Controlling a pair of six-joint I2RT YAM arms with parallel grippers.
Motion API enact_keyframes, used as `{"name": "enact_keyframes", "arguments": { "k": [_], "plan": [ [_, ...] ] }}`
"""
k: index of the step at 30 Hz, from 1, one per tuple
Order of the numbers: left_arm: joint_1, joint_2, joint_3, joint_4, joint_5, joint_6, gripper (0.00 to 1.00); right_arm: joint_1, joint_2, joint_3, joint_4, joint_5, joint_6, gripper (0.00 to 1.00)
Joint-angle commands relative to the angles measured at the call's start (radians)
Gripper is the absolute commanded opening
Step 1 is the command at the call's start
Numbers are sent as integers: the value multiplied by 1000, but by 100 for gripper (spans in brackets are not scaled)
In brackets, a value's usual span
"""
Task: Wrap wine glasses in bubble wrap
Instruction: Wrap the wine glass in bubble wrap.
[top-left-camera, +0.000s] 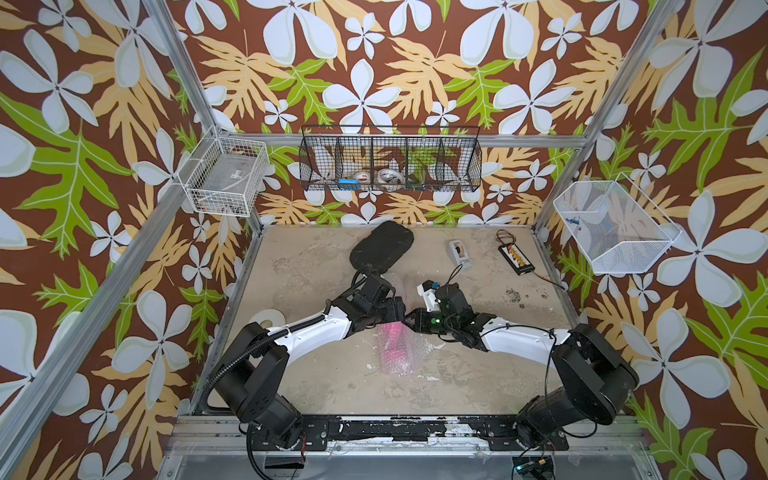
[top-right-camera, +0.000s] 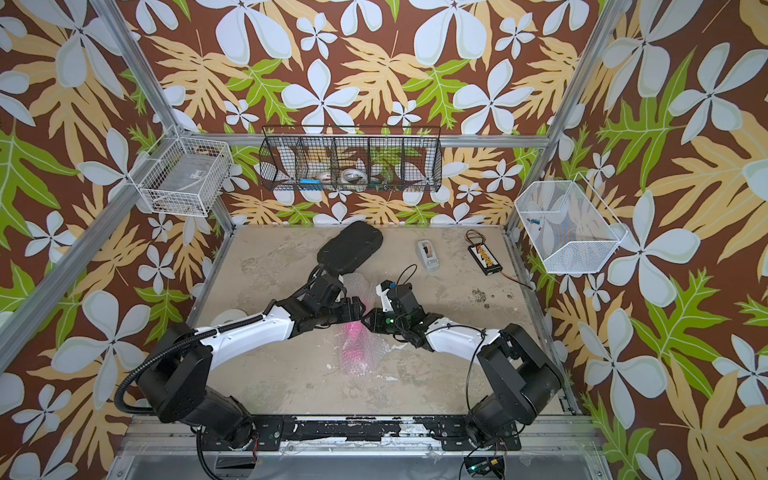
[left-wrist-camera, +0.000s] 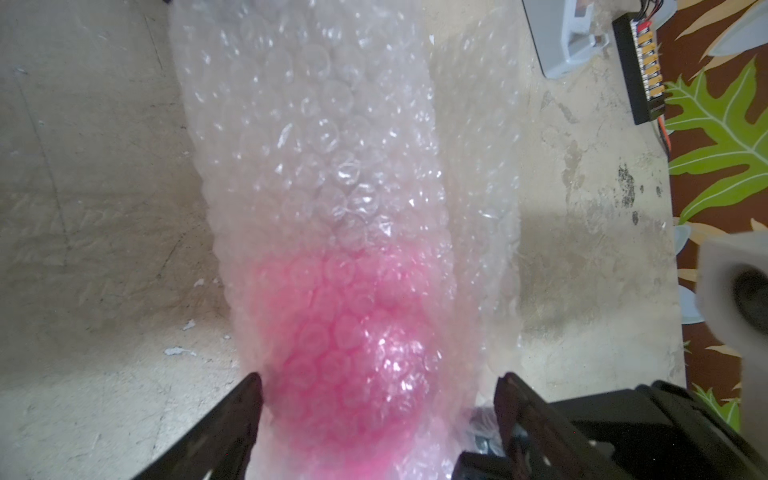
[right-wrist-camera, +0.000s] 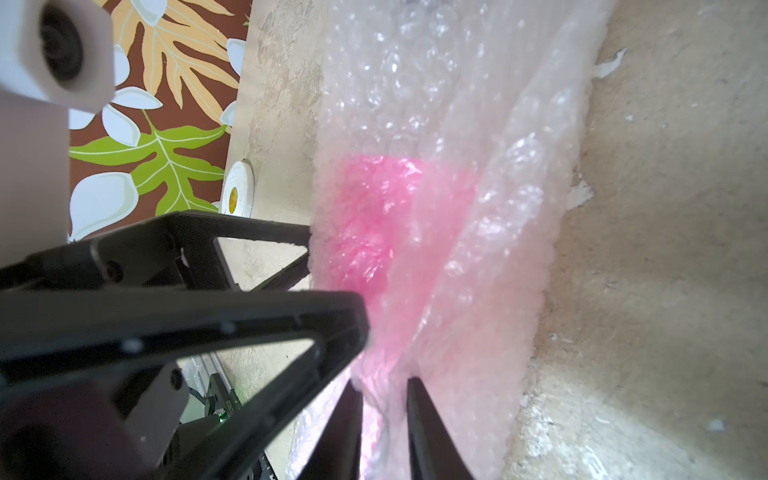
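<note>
Goblet (top-left-camera: 392, 337): lying on worktop (top-left-camera: 324, 374), rolled inside bubble wrap (top-left-camera: 412, 354)
Left pincer (left-wrist-camera: 379, 384): spread wide, straddling bundle (no grip)
Right pincer (right-wrist-camera: 384, 399): nipping a wrap fold
Risk: roll likely unfurls if fold slips

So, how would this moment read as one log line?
stage: wrapping | goblet: lying on table, rolled inside bubble wrap | left hand: open, straddling wrapped goblet | right hand: pinching wrap fold

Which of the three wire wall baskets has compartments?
The long black wire basket on the back wall; it alone is black and has dividers.
</note>
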Motion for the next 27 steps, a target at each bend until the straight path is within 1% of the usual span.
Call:
{"name": "enact_keyframes", "arguments": {
  "k": [1,8,13,19,27],
  "plan": [
    [3,-24,-25,84,8,-16,89,1,-17,-13,-1,29,-25,26],
    [2,-18,-51,154,60,6,91,10,-25,-20,13,29,-48,27],
    [2,-23,-49,160,62,22,92,20,-29,-17,12,38,-62,27],
    [2,0,-16,120,63,48,91,53,-40,-1,-9,70,-97,28],
    [2,35,18,63,63,95,88,57,-33,-1,-7,78,-111,29]
  ]
}}
